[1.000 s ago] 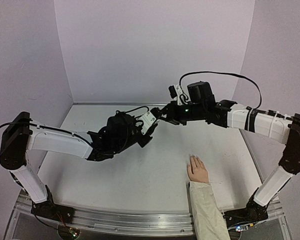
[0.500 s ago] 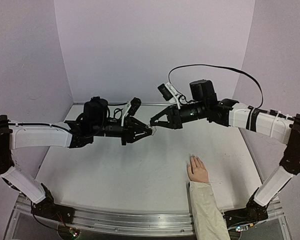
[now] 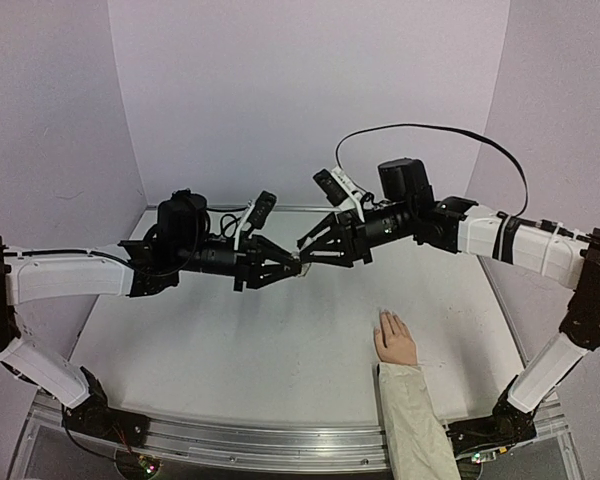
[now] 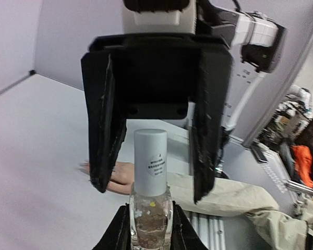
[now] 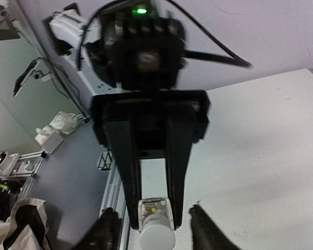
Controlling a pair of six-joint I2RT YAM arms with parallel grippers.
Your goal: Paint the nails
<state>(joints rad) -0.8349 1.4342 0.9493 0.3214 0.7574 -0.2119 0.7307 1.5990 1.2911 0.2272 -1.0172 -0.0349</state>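
While the left gripper clamps the glass body of the small bottle in mid-air, the right gripper stands spread, its fingers flanking the white cap without touching. The bottle holds pale, flecked polish. Farther right, the nails sit on the hand lying flat on the table, well apart. Tiny and hard, they likely want only a light brush, no grasp.
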